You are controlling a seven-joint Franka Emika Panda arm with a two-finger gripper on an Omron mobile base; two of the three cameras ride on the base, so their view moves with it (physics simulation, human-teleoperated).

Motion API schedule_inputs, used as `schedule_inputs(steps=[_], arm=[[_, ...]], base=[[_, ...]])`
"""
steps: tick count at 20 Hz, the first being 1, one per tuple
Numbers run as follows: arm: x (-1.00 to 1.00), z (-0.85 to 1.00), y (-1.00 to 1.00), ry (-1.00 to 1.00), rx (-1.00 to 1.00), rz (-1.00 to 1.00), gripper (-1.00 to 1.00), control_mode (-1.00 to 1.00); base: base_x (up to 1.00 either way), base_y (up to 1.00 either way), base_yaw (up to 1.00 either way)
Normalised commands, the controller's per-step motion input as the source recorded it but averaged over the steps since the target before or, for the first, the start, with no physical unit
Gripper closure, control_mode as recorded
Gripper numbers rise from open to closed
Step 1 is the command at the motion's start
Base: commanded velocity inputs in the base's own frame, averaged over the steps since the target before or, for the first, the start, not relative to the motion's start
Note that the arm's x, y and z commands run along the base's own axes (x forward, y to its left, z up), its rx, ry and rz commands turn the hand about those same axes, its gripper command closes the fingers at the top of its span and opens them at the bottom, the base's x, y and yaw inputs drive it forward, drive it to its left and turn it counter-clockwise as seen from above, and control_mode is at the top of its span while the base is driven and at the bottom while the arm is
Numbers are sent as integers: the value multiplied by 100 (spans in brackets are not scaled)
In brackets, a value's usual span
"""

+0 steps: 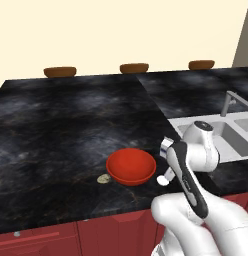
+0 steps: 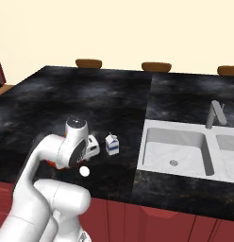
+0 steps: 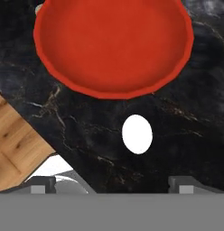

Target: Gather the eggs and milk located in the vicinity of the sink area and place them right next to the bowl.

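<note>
White egg (image 3: 137,134) lies on the counter near its front edge, just beside the red bowl (image 3: 114,45). Above it my claw (image 3: 111,184) stands wide open, empty. I judge a straight lift clear best, avoiding nudging the egg.

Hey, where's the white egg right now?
The white egg lies on the black counter just beside the red bowl, on the bowl's sink-facing side near the counter's front edge. In the hand view it sits apart from the bowl's rim.
</note>
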Motion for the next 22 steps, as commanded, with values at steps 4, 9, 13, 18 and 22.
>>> schedule_inputs(steps=[4, 9, 13, 18, 22], arm=[[-58, 11, -27, -30, 0, 0, -100, -100], [-19, 0, -30, -28, 0, 0, -100, -100], [-3, -11, -28, -20, 0, 0, -100, -100], [4, -1, -19, -15, 0, 0, -100, -100], [17, 0, -27, -13, 0, 0, -100, -100]], base=[[0, 0, 0], [0, 0, 0], [0, 0, 0], [0, 0, 0], [0, 0, 0]])
